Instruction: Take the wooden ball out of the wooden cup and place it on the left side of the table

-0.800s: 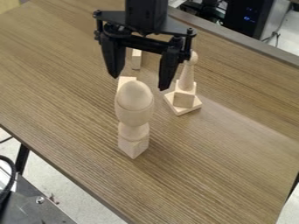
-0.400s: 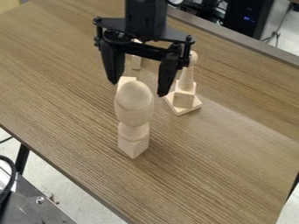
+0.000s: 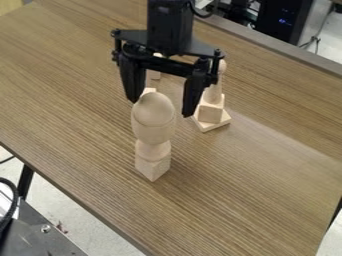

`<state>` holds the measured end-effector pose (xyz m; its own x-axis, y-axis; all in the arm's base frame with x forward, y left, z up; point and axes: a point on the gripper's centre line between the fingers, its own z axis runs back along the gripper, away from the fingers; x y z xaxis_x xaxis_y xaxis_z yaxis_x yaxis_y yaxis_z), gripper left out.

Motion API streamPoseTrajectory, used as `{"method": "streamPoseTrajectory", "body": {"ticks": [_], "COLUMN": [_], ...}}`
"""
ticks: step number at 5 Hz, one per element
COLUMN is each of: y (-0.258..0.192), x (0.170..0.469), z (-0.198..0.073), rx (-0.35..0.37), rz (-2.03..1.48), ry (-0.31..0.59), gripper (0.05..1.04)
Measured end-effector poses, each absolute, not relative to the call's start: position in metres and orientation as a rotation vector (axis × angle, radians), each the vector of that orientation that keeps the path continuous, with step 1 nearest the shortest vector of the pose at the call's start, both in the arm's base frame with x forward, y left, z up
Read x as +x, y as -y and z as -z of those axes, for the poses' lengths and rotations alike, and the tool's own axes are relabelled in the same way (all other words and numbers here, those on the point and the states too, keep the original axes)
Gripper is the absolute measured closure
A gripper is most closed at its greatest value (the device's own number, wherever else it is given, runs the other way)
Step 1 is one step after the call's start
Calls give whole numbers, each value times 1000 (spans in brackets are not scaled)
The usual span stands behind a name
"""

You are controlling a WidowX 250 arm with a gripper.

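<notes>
The black gripper (image 3: pixel 159 109) hangs open over the upper middle of the table, its two fingers spread to either side of the rounded top of a pale wooden stack. That stack stands upright: an egg-shaped piece (image 3: pixel 153 109) on a cup-like part (image 3: pixel 153 131), above a square block (image 3: pixel 153 166). Whether a finger touches the stack I cannot tell. Behind the right finger stands a slender wooden piece (image 3: pixel 213 92) with a ball top, a cube (image 3: pixel 211 113) around its lower part and a flat square base (image 3: pixel 217 125). Behind the stack, a small block (image 3: pixel 149 90) is mostly hidden.
Another small wooden block (image 3: pixel 155 74) lies farther back, partly behind the gripper. The wood-grain table (image 3: pixel 267 185) has a raised dark edge (image 3: pixel 280 44) at the back right. A dark metal surface (image 3: pixel 40 235) with a cable stands at the lower left, and computer equipment (image 3: pixel 284 20) beyond the table.
My gripper has come down. Its fingers stay apart, and the wooden pieces have not moved.
</notes>
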<state>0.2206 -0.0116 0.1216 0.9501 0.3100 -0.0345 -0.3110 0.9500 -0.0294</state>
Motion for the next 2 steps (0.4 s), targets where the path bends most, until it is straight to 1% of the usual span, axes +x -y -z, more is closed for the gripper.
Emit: {"method": "streamPoseTrajectory", "body": {"ticks": [1,2], "y": [12,14], "x": [221,214], "z": [-116,-111], "rx": [-34,-32], "rz": [-322,-343], "ry": [-38,-60], "gripper": [84,84]}}
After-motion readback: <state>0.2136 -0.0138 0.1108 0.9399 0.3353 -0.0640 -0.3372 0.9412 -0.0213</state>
